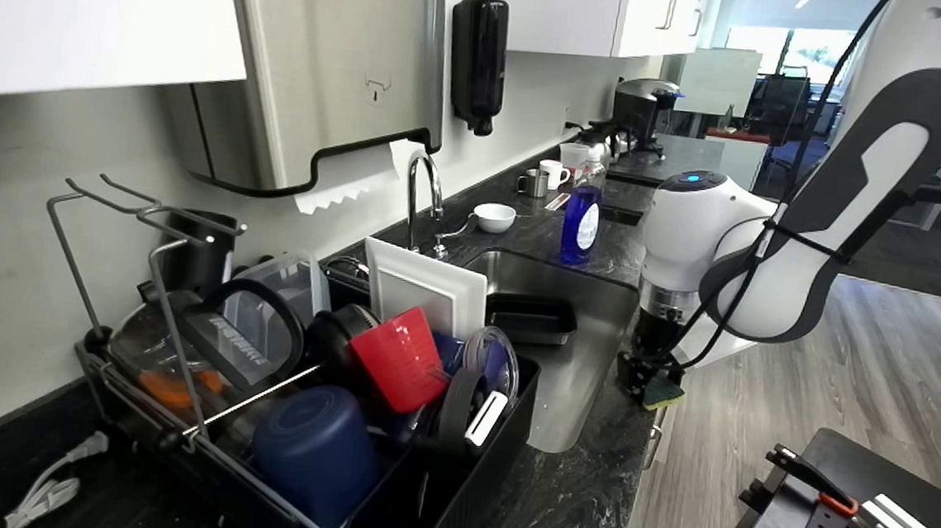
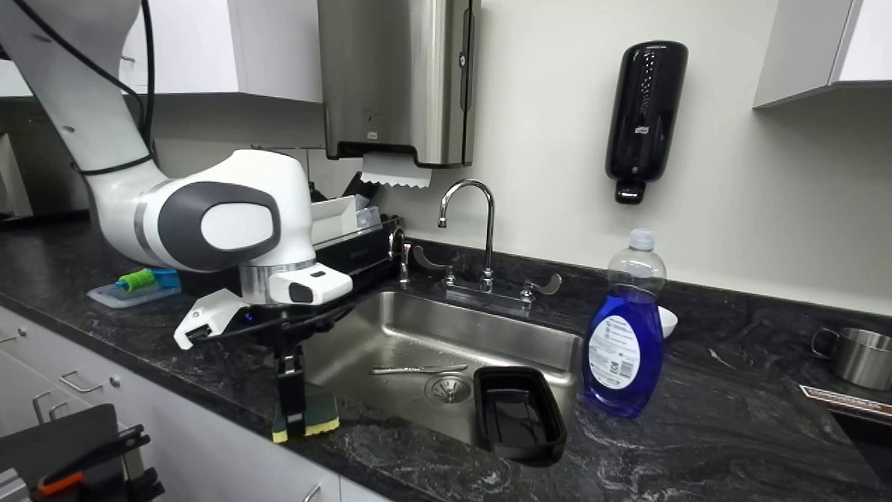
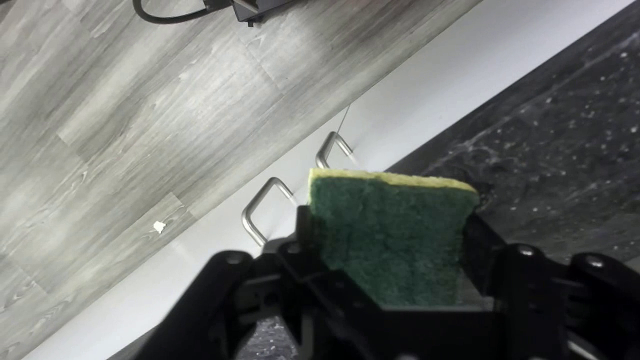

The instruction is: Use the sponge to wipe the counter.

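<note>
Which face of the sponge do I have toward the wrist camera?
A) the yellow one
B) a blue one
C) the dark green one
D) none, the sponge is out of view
C: in the wrist view the sponge shows a broad dark green face, with yellow only as a thin strip along its edge.
</note>
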Robot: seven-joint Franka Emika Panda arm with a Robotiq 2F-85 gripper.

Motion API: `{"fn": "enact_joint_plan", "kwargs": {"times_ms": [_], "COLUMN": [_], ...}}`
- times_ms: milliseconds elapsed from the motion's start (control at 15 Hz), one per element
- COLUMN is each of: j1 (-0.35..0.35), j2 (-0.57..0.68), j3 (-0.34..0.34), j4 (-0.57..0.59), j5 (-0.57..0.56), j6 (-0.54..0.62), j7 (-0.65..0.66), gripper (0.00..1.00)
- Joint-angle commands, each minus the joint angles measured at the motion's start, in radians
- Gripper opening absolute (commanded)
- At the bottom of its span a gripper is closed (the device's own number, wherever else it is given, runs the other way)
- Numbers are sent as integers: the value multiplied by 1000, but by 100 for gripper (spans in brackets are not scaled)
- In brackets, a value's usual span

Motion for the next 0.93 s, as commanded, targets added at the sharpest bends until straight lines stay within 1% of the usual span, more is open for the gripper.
{"fn": "enact_joint_plan", "kwargs": {"times_ms": [0, 267, 867], "j1": [-20, -4, 13], "j2": [64, 65, 56], "j3": [6, 30, 64], "j4": [1, 1, 2], "j5": [-11, 9, 22], "j6": [16, 20, 17], "j7": [-8, -18, -36], "gripper": [44, 44, 44]}}
